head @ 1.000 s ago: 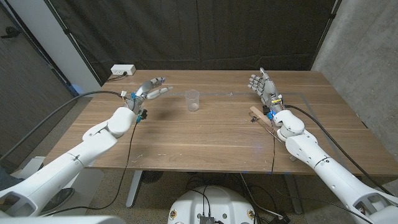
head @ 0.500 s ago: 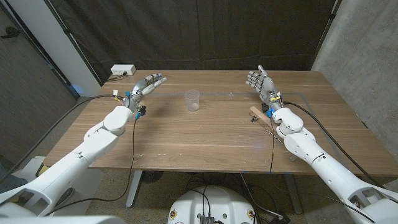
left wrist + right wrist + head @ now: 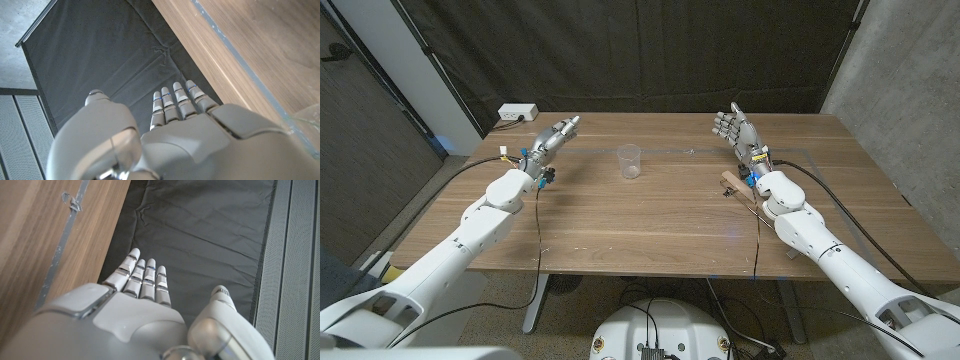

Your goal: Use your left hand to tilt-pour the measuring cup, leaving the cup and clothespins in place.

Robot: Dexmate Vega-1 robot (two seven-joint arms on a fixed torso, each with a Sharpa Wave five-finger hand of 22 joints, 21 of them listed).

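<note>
The clear plastic measuring cup point(image 3: 630, 161) stands upright on the wooden table point(image 3: 650, 220), around the middle from front to back and about midway between the two hands. There may be something small and pale in the bottom of it, but it is too small to be sure.

The left hand point(image 3: 548, 143) is up above the table, well apart from the cup. It holds nothing. Its fingers point(image 3: 174, 102) reach out straight and lie close side by side, and the thumb point(image 3: 97, 96) sticks out to one side. They point toward the black curtain point(image 3: 640, 50) behind the table.

The right hand point(image 3: 738, 132) is also up off the table, on the other side of the cup and well apart from it. It holds nothing too. Its fingers point(image 3: 144, 276) are straight and close together, with the thumb point(image 3: 220, 293) apart from them.

A wooden clothespin point(image 3: 736, 187) lies on the table just beside the right wrist, not touching the hand.

A white power strip point(image 3: 517, 113) sits at the far left corner of the table.
</note>
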